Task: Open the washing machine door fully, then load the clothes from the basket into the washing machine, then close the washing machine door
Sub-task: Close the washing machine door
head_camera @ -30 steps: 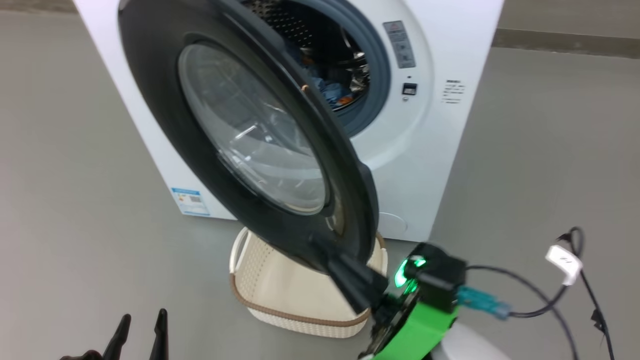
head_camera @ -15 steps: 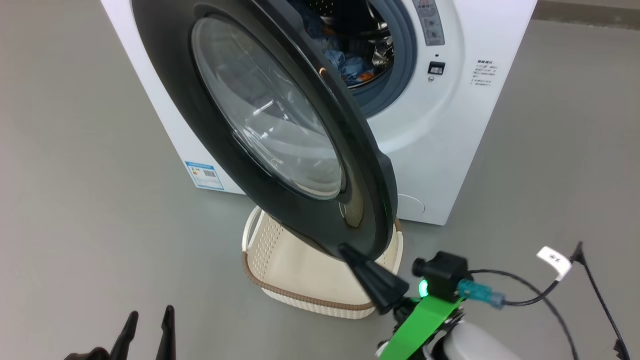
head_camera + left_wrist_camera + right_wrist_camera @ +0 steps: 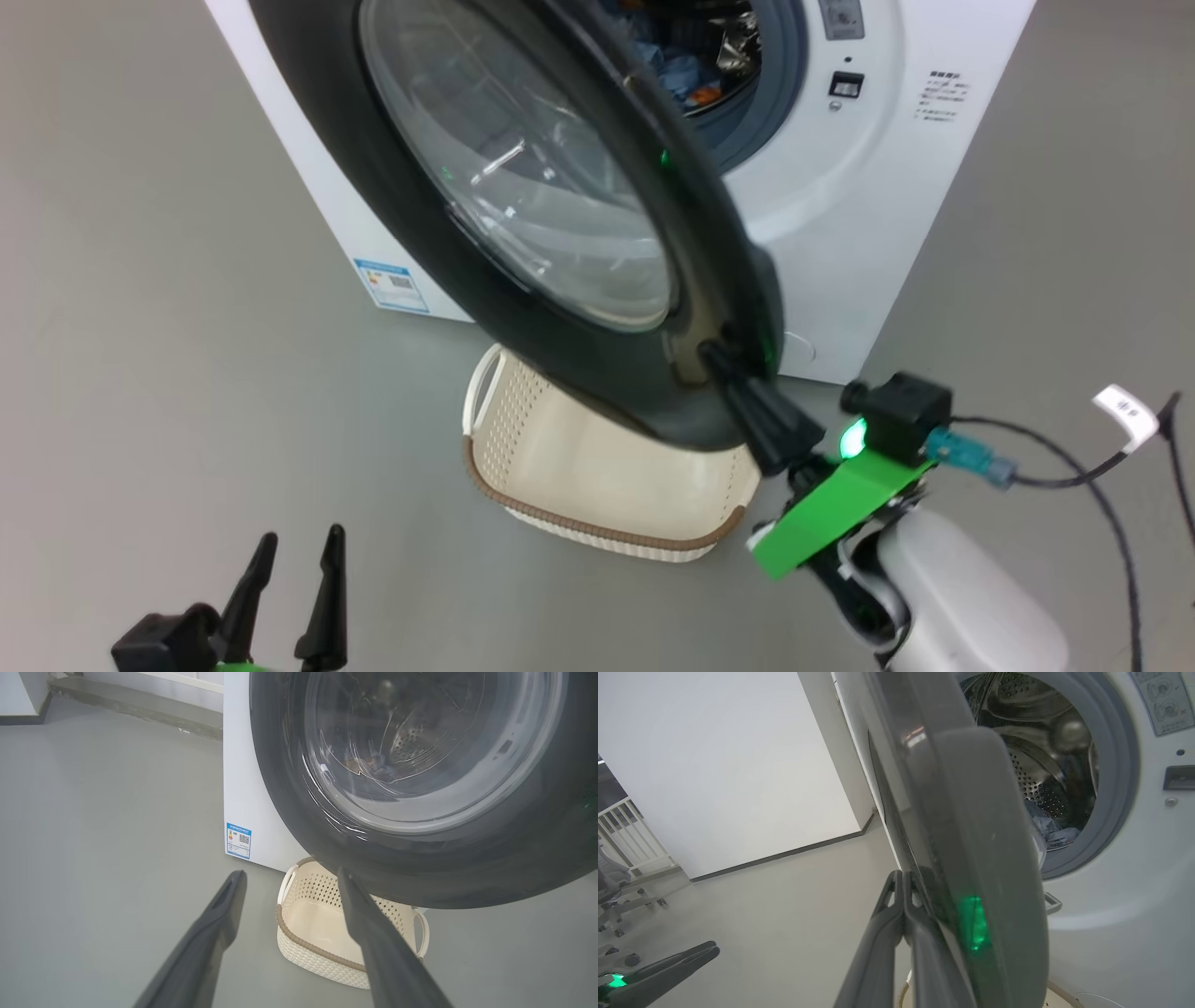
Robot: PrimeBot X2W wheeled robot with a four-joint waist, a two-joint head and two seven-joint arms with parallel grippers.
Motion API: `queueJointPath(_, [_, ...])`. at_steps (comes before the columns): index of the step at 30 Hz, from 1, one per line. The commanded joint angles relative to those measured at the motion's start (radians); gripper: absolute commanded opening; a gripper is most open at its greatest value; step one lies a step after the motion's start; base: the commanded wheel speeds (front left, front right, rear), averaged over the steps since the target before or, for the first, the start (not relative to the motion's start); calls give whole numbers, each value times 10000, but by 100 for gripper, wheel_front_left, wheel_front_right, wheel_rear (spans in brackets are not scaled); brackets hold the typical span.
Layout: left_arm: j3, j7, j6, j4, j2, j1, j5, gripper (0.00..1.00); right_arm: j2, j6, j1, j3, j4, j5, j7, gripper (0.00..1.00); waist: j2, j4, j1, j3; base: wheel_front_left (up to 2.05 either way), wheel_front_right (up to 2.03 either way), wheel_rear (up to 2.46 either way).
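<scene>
The washing machine door [image 3: 523, 177] is touched at its rim by the clenched right claw [image 3: 717, 355]; the released left claw [image 3: 301, 539] lies farther off

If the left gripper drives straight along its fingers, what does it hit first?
Probably the wide glossy black rim of the round washing machine door, above the cream perforated basket; depth unclear.

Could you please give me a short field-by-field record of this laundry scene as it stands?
door: washing machine door partly open, hanging over the basket
right gripper: shut, fingers against the door's black rim
left gripper: open, holding nothing
basket: on the floor, visible part empty
clothes: inside the washing machine drum
</scene>
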Motion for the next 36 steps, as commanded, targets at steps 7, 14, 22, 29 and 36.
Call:
queueJointPath(7, [40, -136, -15, -410, 91, -731, -36, 100, 2, 14, -973, -1234, -70, -209, -49, 0, -1, 304, 0, 558, 0, 0, 0])
queueJointPath(14, [-198, -136, -15, -582, 5, -1171, -78, 100, -172, 14, -2091, -2147, 173, -314, -49, 0, -1, 582, 0, 1192, 0, 0, 0])
queueJointPath(22, [-699, -136, -15, -623, -153, -1753, -150, 100, -731, 14, -3495, -2731, 912, -330, -49, 0, -1, 1099, 0, 1788, 0, 0, 0])
queueJointPath(29, [-938, -136, -15, -685, -286, -2019, -211, 100, -834, 14, -4381, -3218, 1361, -132, -49, 0, -1, 1388, 0, 2151, 0, 0, 0])
queueJointPath(36, [-1041, -136, -15, -713, -403, -2228, -287, 100, -676, 14, -5195, -3894, 1640, -77, -49, 0, -1, 1570, 0, 2462, 0, 0, 0])
